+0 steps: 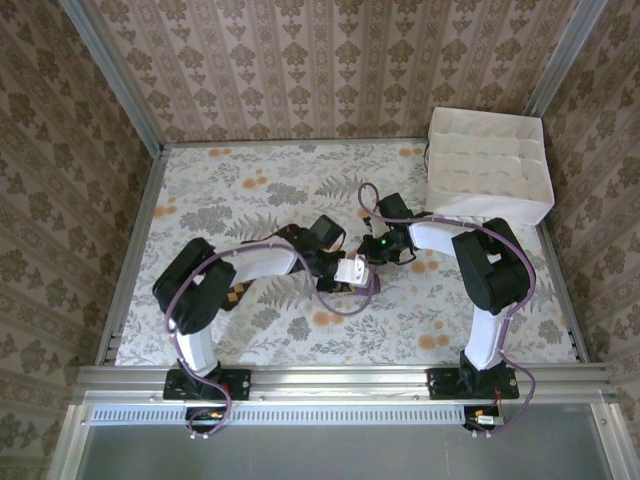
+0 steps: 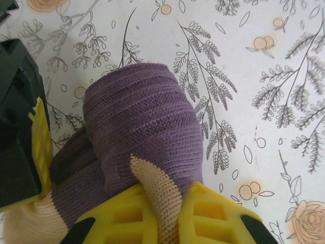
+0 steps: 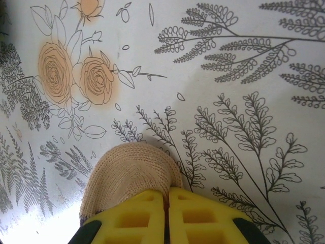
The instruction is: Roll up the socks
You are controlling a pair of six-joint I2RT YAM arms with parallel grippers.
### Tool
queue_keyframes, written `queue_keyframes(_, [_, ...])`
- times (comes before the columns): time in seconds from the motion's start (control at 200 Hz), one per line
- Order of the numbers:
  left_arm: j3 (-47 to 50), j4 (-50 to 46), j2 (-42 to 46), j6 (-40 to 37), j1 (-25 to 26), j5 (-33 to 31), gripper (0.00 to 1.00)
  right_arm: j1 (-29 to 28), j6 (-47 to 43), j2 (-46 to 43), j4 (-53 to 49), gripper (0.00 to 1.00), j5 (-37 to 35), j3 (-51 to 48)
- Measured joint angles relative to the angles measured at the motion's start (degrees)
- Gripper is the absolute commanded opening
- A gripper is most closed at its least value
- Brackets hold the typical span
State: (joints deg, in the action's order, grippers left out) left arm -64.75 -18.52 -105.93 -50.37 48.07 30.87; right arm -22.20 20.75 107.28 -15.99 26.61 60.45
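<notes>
1. Two robot arms meet at mid-table over the flower-printed tablecloth [image 1: 250, 190]. One purple ribbed knitted sock [image 2: 142, 117] with beige ends lies bunched between them.
2. The left gripper [image 2: 162, 201] has its yellow fingers squeezed almost together, pinching a beige fold of the purple sock.
3. The right gripper [image 3: 166, 206] has its yellow fingers closed tight on the sock's rounded beige end, which rests on the cloth.
4. One brown sock with orange checks [image 1: 233, 296] peeks out beneath the left arm's elbow, well apart from the purple one.
5. One white fabric box [image 1: 490, 165], divided into compartments, stands at the far right corner.
</notes>
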Motion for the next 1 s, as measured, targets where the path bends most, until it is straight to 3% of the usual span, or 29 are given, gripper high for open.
queue_keyframes(0.155, [-6.45,-7.93,-4.98,2.84,-1.99,5.75,0.0,0.02,-0.61,-2.89,1.7,0.33,0.04,-3.17])
queue_keyframes(0.29, [-8.44,-10.6,-6.78,5.84,-2.25,8.28,0.0,0.46,-0.46,-7.28,1.53,0.42,0.02,-6.14])
queue_keyframes(0.64, [-12.76,-15.08,-10.58,13.22,-4.09,12.17,0.0,2.19,3.58,-25.44,9.16,0.48,-0.2,-21.0])
queue_keyframes(1.0, [-16.41,-18.67,-14.14,17.49,-5.49,15.76,0.0,0.63,5.01,-25.73,14.32,0.51,0.42,-26.86])
